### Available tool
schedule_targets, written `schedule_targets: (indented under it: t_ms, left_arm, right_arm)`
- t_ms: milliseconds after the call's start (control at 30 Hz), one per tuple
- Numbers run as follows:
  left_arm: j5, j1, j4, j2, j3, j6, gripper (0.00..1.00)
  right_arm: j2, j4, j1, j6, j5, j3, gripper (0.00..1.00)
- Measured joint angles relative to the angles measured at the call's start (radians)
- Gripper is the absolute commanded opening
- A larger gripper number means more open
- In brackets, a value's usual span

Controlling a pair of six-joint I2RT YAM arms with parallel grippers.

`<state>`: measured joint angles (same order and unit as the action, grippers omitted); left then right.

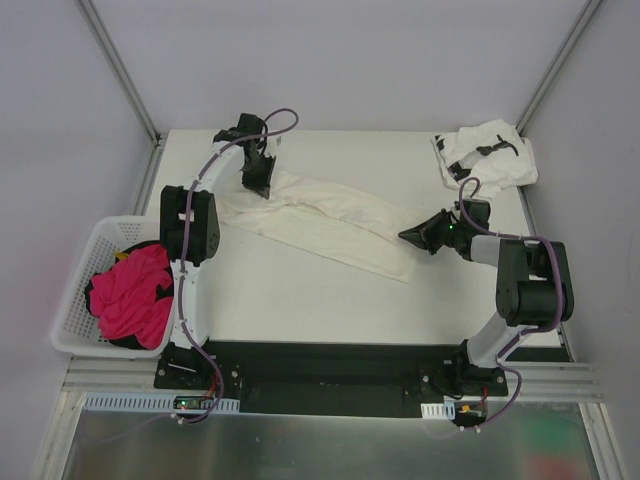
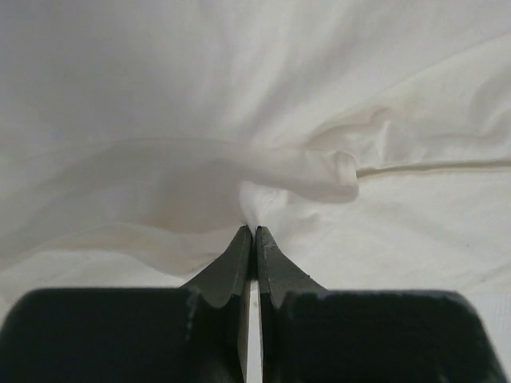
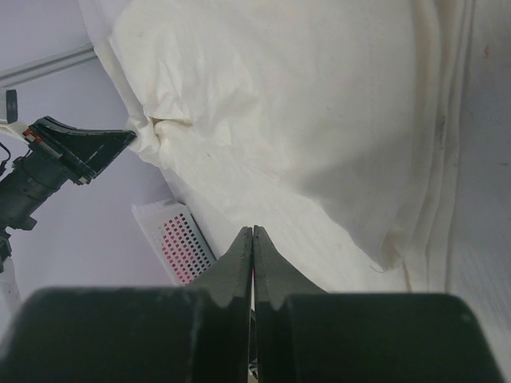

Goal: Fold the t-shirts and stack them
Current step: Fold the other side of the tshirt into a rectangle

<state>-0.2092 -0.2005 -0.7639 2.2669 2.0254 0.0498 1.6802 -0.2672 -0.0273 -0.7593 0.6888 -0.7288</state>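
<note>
Two shirts lie on the matte white table (image 1: pixel 300 305). The cream shirt (image 1: pixel 330 225) is soft, plain cloth pulled into a long, wrinkled band that runs from 11 o'clock down toward the centre. My right wrist camera shows a stitched hem along one edge. The printed shirt (image 1: pixel 488 155), white with black marks too small for me to read, sits folded in the 1 o'clock corner, well apart from the cream one.

My left gripper (image 1: pixel 260 186) has its dark wedge fingers pressed together on a small tuft of the cream shirt at the band's 11 o'clock end. My right gripper (image 1: pixel 405 237) is closed too, tips against the band's other end. I cannot tell whether cloth is caught between them.

At 9 o'clock, off the table, a white lattice basket (image 1: pixel 75 300) holds rumpled pink cloth (image 1: pixel 130 295), and something dark beneath it is mostly hidden.
</note>
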Motion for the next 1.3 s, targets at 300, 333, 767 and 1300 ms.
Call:
schedule_targets:
  t_ms: [300, 333, 767, 1300]
  left_arm:
    - [0.001, -0.021, -0.001, -0.032, -0.145, -0.024, 0.0]
    - [0.001, -0.024, -0.002, -0.035, -0.158, -0.026, 0.0]
    - [0.006, -0.05, 0.002, -0.119, -0.249, -0.037, 0.0]
    - [0.036, -0.102, 0.007, -0.142, -0.373, -0.04, 0.4]
  right_arm:
    - [0.0, -0.001, 0.0, -0.001, 0.008, 0.0, 0.01]
    - [0.0, -0.002, 0.0, -0.001, 0.008, 0.0, 0.01]
    - [0.0, -0.013, 0.001, -0.009, 0.008, 0.0, 0.01]
    - [0.0, -0.014, 0.005, -0.011, 0.008, 0.0, 0.01]
